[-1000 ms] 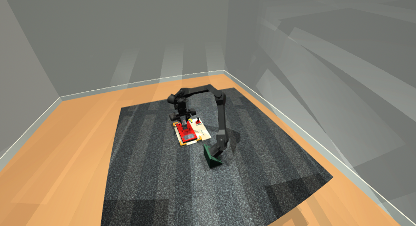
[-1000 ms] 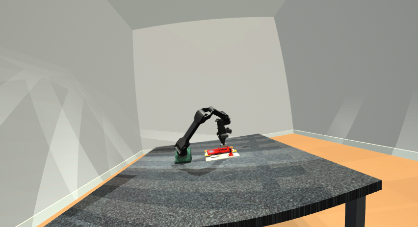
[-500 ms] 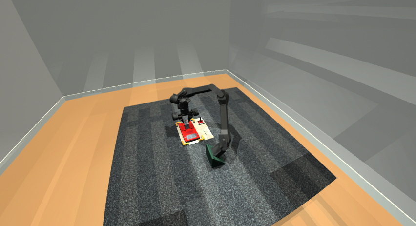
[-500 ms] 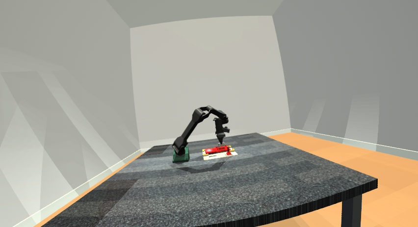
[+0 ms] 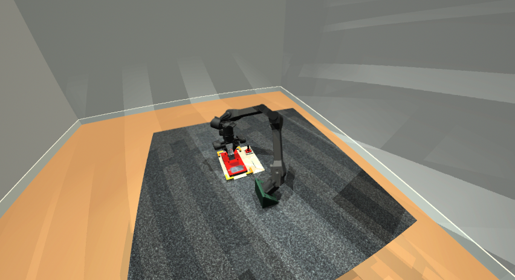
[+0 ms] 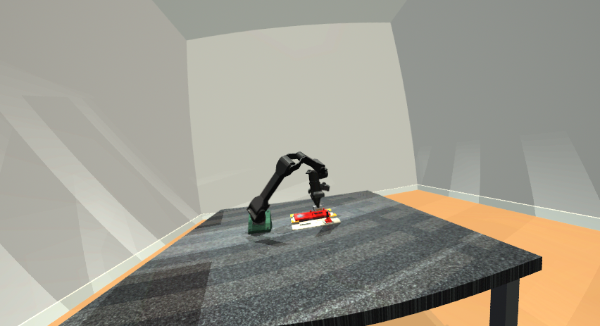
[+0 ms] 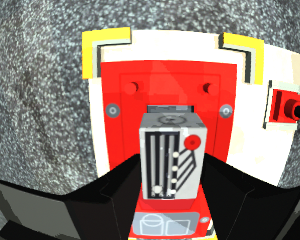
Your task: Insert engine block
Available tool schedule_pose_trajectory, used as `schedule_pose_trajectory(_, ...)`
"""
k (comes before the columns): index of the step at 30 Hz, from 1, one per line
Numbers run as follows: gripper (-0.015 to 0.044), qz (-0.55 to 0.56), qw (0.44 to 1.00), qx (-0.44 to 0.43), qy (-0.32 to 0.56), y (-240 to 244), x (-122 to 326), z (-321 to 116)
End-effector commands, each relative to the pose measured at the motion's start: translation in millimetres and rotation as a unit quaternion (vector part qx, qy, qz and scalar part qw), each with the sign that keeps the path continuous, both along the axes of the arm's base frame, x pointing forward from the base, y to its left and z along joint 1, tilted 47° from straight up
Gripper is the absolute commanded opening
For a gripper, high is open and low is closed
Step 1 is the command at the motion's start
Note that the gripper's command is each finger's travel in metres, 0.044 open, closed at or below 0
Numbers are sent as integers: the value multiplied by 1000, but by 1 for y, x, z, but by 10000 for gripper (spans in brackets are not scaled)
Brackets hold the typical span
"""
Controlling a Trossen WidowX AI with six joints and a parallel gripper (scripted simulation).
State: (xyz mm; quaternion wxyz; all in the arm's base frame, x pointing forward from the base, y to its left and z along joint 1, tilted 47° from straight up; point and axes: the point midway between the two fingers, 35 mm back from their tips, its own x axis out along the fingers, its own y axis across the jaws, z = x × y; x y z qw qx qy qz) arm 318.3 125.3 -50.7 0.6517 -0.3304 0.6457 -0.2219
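The red car body [image 5: 239, 162] [image 6: 303, 215] [image 7: 120, 135] lies on a cream board [image 5: 257, 165] [image 6: 308, 226] [image 7: 252, 135]. My gripper [image 5: 231, 154] [image 6: 317, 207] [image 7: 170, 160] points down over the body and is shut on the grey engine block [image 7: 182, 185], one finger on each side. The block's face with dark slots and a red dot shows in the wrist view. Part of the opening [image 7: 170, 108] shows just beyond the block's top edge. The block's lower end is hidden, so its depth in the opening cannot be told.
Yellow corner brackets [image 7: 106, 36] [image 7: 258, 62] stand around the body. A red base with a black stick [image 5: 248, 150] [image 6: 328, 218] [image 7: 285, 106] stands on the board beside the body. The green arm mount [image 5: 265, 199] [image 6: 260, 224] is on the dark table.
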Motion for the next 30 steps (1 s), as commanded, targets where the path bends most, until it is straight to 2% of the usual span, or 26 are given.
schedule_pose_trajectory(1,159,-6,1000,0,-6,-1,0,-1)
schedule_pose_trajectory(30,159,-1,1000,-1,-1,-7,0,-6)
